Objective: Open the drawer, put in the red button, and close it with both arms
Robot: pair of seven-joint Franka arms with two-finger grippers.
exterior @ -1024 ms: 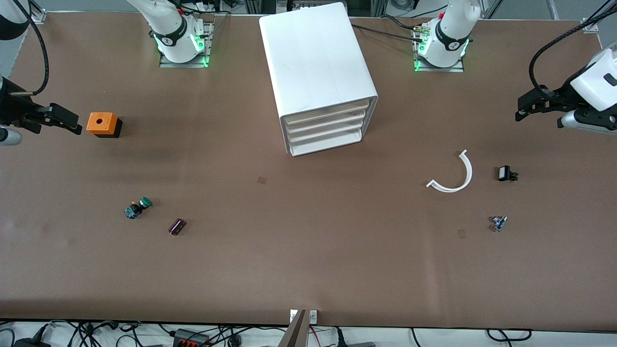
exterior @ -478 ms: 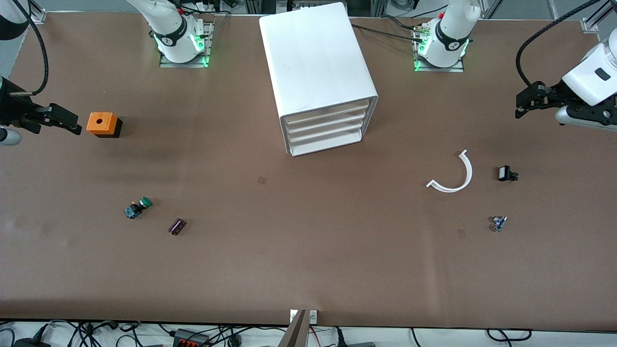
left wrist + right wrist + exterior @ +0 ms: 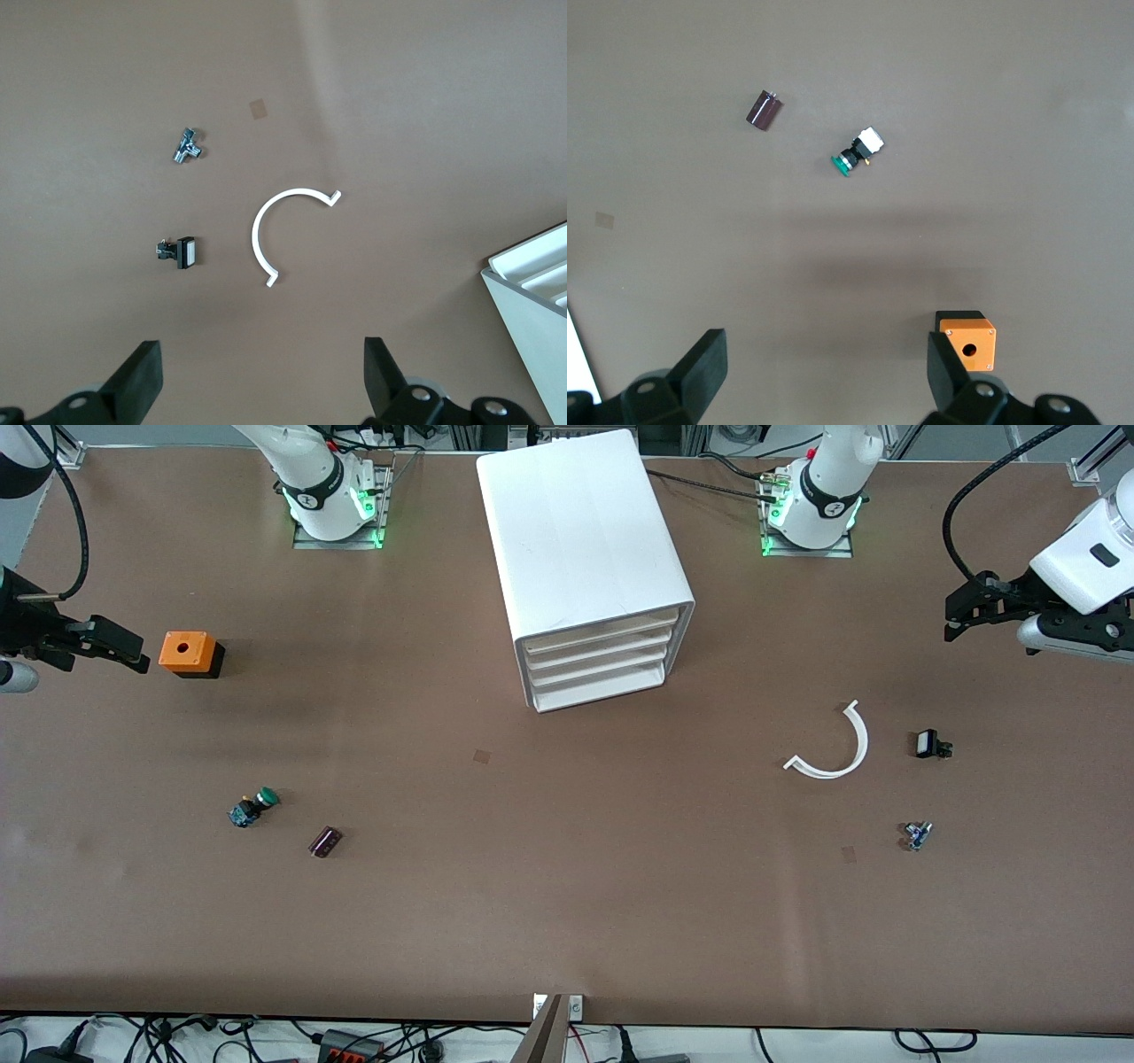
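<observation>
Since a second ago, the left gripper (image 3: pixel 955 613) has drifted slightly toward the bases over the left arm's end of the brown desk (image 3: pixel 567 903). It hangs wide open and empty above the thin white plastic arc (image 3: pixel 282 230). The right gripper (image 3: pixel 124 646) waits unmoved, equally spread and empty, over the desk by the orange box with a hole (image 3: pixel 186 652). The white plastic drawer cabinet (image 3: pixel 580 558) has every drawer shut. I cannot tell where the red button is; a green-capped button (image 3: pixel 855 155) lies nearer the camera than the orange box.

Cabinet (image 3: pixel 532 301) cut by left wrist view edge. Small part (image 3: pixel 916 835) too tiny to identify.
</observation>
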